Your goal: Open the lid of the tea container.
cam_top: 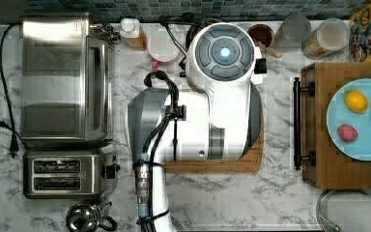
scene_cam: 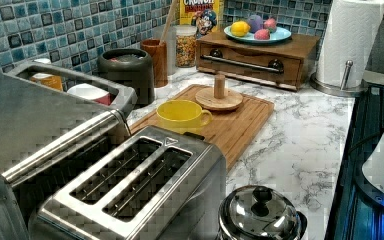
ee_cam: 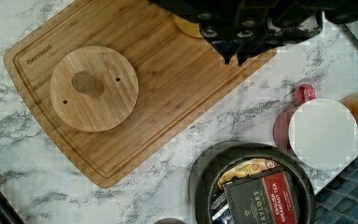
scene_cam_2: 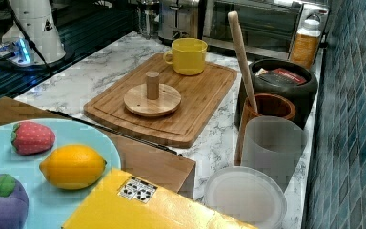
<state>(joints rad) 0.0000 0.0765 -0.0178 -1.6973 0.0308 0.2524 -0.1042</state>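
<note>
Lid (ee_cam: 93,88) rests on the cutting board (ee_cam: 168,93), tea container (ee_cam: 200,179) open, pincer (ee_cam: 235,51) closed and empty; descending could knock the yellow cup (scene_cam_2: 189,56).

The counter (scene_cam: 300,135) looks like polished white marble with grey veins, and on it lie a matt bamboo-wood cutting board (scene_cam_2: 200,102) and a round wooden lid (ee_cam: 93,88) with smooth, visible grain. The tea container (scene_cam_2: 295,93) has a dull black matt wall, with glossy printed packets (ee_cam: 261,198) inside. The toaster (scene_cam: 145,200) and toaster oven (cam_top: 60,77) are brushed metal, the small kettle (scene_cam: 260,215) is mirror-shiny metal, and the yellow cup (scene_cam_2: 189,56) looks like glazed ceramic.
</note>
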